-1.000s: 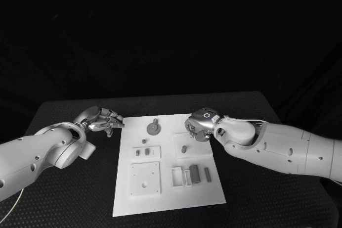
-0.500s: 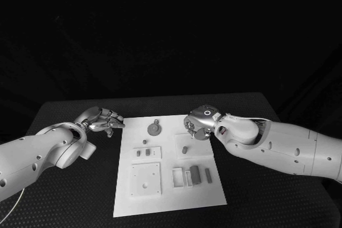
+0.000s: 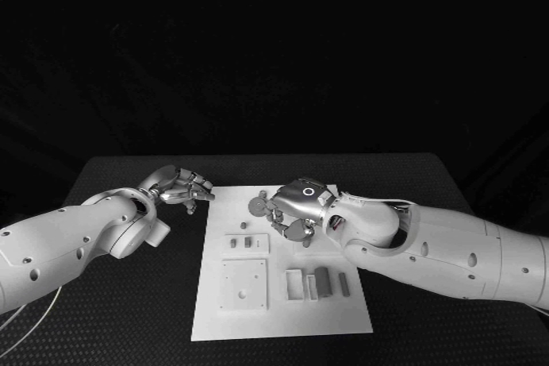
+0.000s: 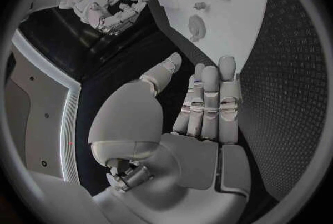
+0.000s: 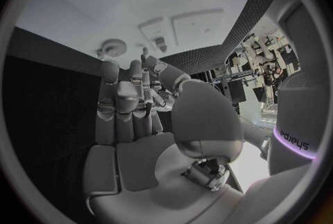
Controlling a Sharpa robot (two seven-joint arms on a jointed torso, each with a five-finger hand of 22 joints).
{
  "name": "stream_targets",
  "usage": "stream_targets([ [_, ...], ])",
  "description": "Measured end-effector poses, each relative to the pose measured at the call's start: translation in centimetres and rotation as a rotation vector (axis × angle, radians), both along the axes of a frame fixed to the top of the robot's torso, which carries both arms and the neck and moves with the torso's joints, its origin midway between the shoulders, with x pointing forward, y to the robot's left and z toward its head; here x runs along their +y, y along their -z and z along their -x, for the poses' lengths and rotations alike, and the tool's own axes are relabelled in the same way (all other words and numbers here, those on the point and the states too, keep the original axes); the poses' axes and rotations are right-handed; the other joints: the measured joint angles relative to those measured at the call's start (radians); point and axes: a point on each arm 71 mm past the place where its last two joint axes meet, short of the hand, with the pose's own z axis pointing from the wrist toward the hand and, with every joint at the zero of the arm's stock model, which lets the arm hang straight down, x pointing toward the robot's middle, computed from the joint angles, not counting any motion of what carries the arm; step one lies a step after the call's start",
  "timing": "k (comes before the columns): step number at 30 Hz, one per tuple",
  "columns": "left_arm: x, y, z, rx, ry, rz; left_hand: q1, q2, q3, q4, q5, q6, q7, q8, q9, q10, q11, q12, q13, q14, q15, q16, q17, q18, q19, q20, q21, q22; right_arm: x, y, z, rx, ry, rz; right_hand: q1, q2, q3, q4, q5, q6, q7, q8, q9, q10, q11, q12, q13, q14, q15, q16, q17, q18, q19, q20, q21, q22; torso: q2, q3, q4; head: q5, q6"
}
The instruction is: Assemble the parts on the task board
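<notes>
The task board (image 3: 282, 287) lies in the middle of the black table (image 3: 458, 199), its long side running from near to far. The whole head view has shifted since a second ago, so the board's new place in the picture is the camera's doing. What has really changed is the right hand (image 3: 289, 213): before it hung over the board's right part beside the small raised tile, and now it has come leftward and sits over the board's far middle, overlapping the right edge of the round disc part (image 4: 196, 26) it was formerly clear of. In the right wrist view its fingers (image 5: 129, 103) are curled toward the thumb, holding a small part at the tips; whether they touch the board cannot be told. The left hand (image 3: 178, 185) hovers just off the board's far left corner over the table, much as before, its fingers (image 4: 208, 99) upright and close together, empty. On the board, a small peg (image 3: 243, 224) stands left of the right hand, a tile with two small parts (image 3: 241, 242) lies nearer, then a square plate with holes (image 3: 243, 283), and at near right a group of upright rectangular parts (image 3: 315, 283).
</notes>
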Motion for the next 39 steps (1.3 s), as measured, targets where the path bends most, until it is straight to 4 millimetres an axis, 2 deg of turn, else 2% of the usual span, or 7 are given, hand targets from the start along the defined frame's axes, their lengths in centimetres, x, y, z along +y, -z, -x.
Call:
stream_targets([
  [5,-0.4,0.0,0.0,0.000,0.007,0.003,0.000,0.000,0.000,0.000,0.000,0.000,0.000,0.000,0.000,0.000,0.000,0.000,0.000,0.000,0.000,0.000,0.000,0.000,0.000,0.000,0.000,0.000,1.7,1.0,0.6,0.034,-0.036,0.007,-0.004,0.001,0.002,-0.002,0.000,0.000,0.000,-0.003,0.000,0.000,0.000,0.000,0.002,0.000,0.000,0.000,-0.001,0.000,0.000,0.000,0.004,0.000,0.000,-0.0013,0.0006,0.028,-0.002],
  [11,-0.7,0.0,-0.1,0.000,0.011,0.004,0.000,0.000,0.000,0.000,0.000,-0.002,-0.002,0.000,0.000,0.000,0.000,0.000,0.001,-0.001,0.001,0.000,0.000,0.000,-0.002,0.002,0.000,0.000,3.3,2.5,1.5,0.074,-0.077,0.025,-0.004,0.001,0.003,-0.003,0.000,-0.001,0.000,-0.005,0.000,0.000,0.000,0.000,0.003,-0.003,-0.003,0.000,-0.002,0.000,-0.002,0.002,0.004,0.000,0.000,0.0000,0.0006,0.064,-0.004],
  [16,-0.8,0.0,-0.1,-0.001,0.012,0.004,0.000,0.000,0.000,0.000,0.000,-0.002,-0.002,0.000,0.000,0.000,0.000,0.004,0.001,-0.001,0.001,0.000,0.000,0.000,-0.002,0.002,0.000,0.000,4.3,4.0,2.3,0.115,-0.101,0.040,-0.003,0.002,0.005,-0.001,0.000,-0.001,0.001,-0.005,0.000,0.000,0.000,0.000,0.003,-0.003,-0.003,0.000,-0.002,0.000,-0.002,0.002,0.004,0.000,0.001,0.0000,0.0017,0.084,-0.009],
  [21,-1.0,0.1,-0.2,-0.001,0.015,0.005,0.000,0.000,0.000,0.000,0.000,0.001,0.001,0.000,0.000,0.000,0.000,0.004,0.001,-0.001,0.001,0.000,0.000,0.000,-0.002,0.002,0.000,0.000,4.3,4.8,2.4,0.135,-0.102,0.053,-0.002,0.003,0.005,-0.001,-0.001,-0.001,0.001,-0.008,0.000,0.000,0.000,-0.001,0.004,-0.003,-0.003,0.000,-0.002,0.000,-0.002,0.002,0.004,0.000,0.002,-0.0002,0.0019,0.107,-0.017],
  [28,-1.0,0.1,-0.2,-0.001,0.014,0.005,0.000,0.000,0.000,0.000,0.000,0.002,0.002,0.000,0.000,0.000,0.000,0.004,0.001,-0.001,0.001,0.000,0.000,0.000,-0.002,0.002,0.000,0.000,4.5,5.2,2.7,0.155,-0.110,0.061,-0.005,0.009,0.005,-0.001,-0.003,-0.003,0.002,-0.004,0.001,0.000,0.000,-0.001,0.005,-0.003,-0.003,0.000,-0.003,0.000,-0.002,0.002,0.004,0.000,0.002,0.0000,0.0018,0.127,-0.029],
  [39,-0.8,0.1,-0.2,0.000,0.009,0.003,0.000,0.000,0.000,0.000,0.000,0.002,0.002,0.000,0.000,0.000,0.000,0.004,0.001,-0.001,0.001,0.000,0.000,0.000,-0.002,0.002,-0.004,0.000,4.1,5.5,3.0,0.186,-0.115,0.069,-0.005,0.009,0.004,-0.001,0.000,-0.003,0.002,-0.004,0.002,-0.002,-0.002,-0.001,0.008,-0.002,-0.002,0.000,-0.004,0.000,-0.003,0.003,0.004,0.000,0.002,-0.0003,0.0006,0.146,-0.046],
])
